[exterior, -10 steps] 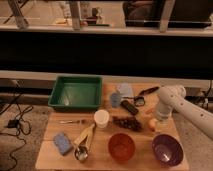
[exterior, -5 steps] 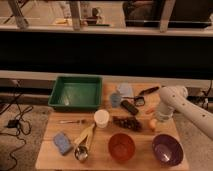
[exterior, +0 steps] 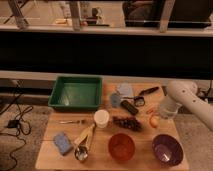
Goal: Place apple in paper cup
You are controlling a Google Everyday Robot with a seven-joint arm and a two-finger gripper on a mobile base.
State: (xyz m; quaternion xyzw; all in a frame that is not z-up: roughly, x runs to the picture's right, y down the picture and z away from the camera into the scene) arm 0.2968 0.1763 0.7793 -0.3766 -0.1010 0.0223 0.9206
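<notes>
The apple shows as a small orange-yellow shape on the right part of the wooden table, partly hidden by my arm. My gripper hangs from the white arm at the right, right over the apple. The paper cup is white and stands upright near the table's middle, well left of the apple, with a dark bunch of grapes between them.
A green tray stands at the back left. An orange-red bowl and a purple bowl sit along the front edge. A blue sponge, a metal measuring cup and a dark block lie around the paper cup.
The arm has risen a little, up from the apple. Nothing else on the table has moved.
</notes>
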